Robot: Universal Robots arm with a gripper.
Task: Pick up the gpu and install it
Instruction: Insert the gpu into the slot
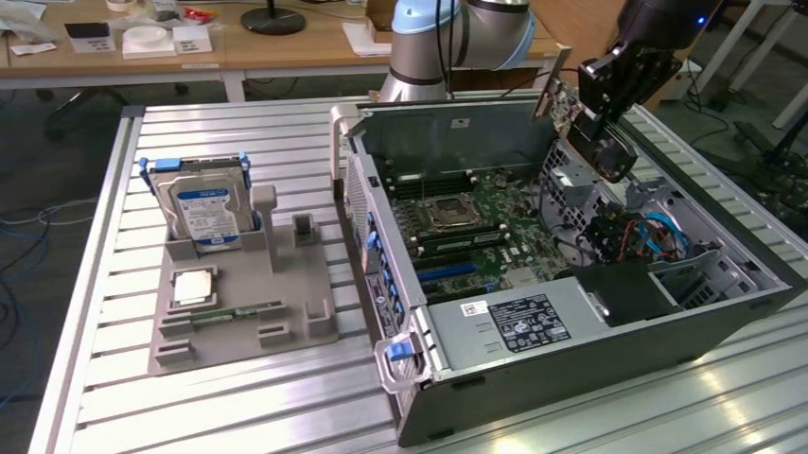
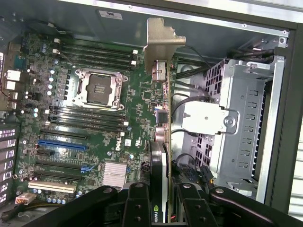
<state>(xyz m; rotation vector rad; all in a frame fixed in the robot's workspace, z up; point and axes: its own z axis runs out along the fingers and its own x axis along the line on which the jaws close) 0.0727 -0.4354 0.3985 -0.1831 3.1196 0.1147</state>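
Clamped in the end effector (image 2: 163, 208) is the gpu (image 2: 162, 161), with the black fingers (image 2: 137, 208) drawn partway together against its two faces. The card is seen edge-on in the wrist view, its silver bracket (image 2: 161, 42) at the end away from the fingers. It is held raised over the open computer case (image 1: 606, 359), above the strip between the motherboard (image 2: 94, 118) and the metal drive cage (image 2: 236, 118). In the exterior view the end effector is seen over the case's far corner, toward the exterior view's right. The CPU socket (image 2: 97, 87) and a blue expansion slot (image 2: 61, 144) are left uncovered on the motherboard. On the counter (image 1: 127, 378), right beside the case, a gray holder (image 1: 297, 317) is seen with a hard drive (image 1: 204, 213) standing upright in it.
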